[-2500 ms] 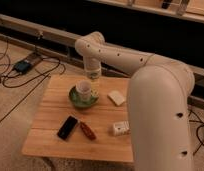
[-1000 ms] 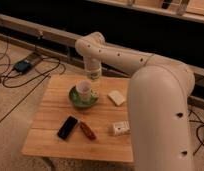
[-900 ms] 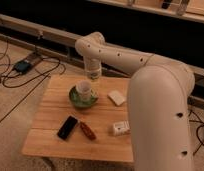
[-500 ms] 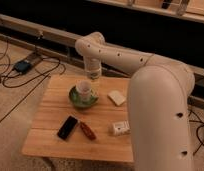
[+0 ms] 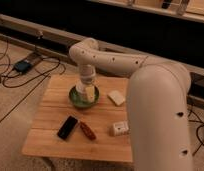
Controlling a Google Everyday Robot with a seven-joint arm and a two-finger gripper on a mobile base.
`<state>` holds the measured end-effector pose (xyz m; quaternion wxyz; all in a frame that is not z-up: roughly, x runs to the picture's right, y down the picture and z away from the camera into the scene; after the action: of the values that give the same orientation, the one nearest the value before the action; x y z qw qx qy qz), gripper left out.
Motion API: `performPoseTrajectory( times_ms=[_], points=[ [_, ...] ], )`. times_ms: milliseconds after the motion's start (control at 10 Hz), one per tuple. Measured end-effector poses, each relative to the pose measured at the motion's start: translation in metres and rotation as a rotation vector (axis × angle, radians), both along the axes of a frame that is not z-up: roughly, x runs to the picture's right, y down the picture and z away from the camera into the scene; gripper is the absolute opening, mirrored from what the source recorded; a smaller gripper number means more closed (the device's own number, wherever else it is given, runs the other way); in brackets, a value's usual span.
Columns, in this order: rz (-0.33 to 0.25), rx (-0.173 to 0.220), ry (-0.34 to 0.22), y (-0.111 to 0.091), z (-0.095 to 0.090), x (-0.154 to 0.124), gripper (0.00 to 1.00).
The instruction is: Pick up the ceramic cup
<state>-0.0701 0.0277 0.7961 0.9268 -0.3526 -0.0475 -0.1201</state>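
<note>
The ceramic cup (image 5: pixel 89 94) is small and cream-white. It stands inside the green shallow bowl (image 5: pixel 75 98) near the back of the wooden table (image 5: pixel 50 125). My gripper (image 5: pixel 87 86) hangs straight down from the white arm (image 5: pixel 115 59), right over the cup and still above its rim. The wrist hides the cup's opening.
A black phone (image 5: pixel 68 127) and a reddish-brown oblong object (image 5: pixel 87 131) lie at the table's front. A flat white block (image 5: pixel 116 97) lies right of the bowl, and another white block (image 5: pixel 120 128) lies at the front right. Cables and a blue box (image 5: pixel 22 65) are on the floor at left.
</note>
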Motion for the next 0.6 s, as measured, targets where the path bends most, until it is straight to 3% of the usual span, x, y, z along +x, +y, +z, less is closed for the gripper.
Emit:
performPoseTrajectory(
  times_ms=[300,600],
  points=[
    [-0.041,-0.021,-0.037,0.024,0.007,-0.011,0.80],
    [-0.050,-0.033,-0.034,0.038,0.023,-0.005,0.80]
  ],
)
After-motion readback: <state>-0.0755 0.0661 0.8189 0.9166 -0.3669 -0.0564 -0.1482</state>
